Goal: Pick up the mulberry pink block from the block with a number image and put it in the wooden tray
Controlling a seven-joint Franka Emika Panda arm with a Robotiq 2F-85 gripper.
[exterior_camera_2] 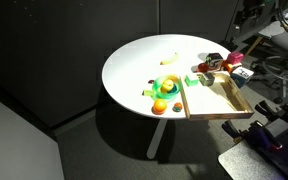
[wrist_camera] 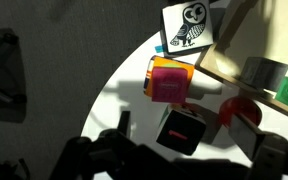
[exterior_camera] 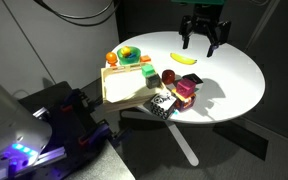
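The mulberry pink block [exterior_camera: 188, 86] sits on the block with a number image [exterior_camera: 184, 99], an orange block near the table's front edge. In the wrist view the pink block [wrist_camera: 169, 82] lies just above a dark cube [wrist_camera: 182, 130], which shows a red mark. The wooden tray [exterior_camera: 124, 90] lies beside them and holds a dark grey cube; it also shows in an exterior view [exterior_camera_2: 219, 98], and its edge shows in the wrist view [wrist_camera: 246, 72]. My gripper [exterior_camera: 204, 42] hangs open and empty, high above the table, near the stack; its dark fingers [wrist_camera: 184, 165] frame the wrist view's bottom.
A banana [exterior_camera: 184, 58] lies away from the gripper. A multicoloured bowl [exterior_camera: 130, 56], a green block [exterior_camera: 147, 72] and a round red fruit [exterior_camera: 169, 76] stand by the tray. A black-and-white picture cube [exterior_camera: 163, 104] with an owl face [wrist_camera: 189, 25] sits at the table edge.
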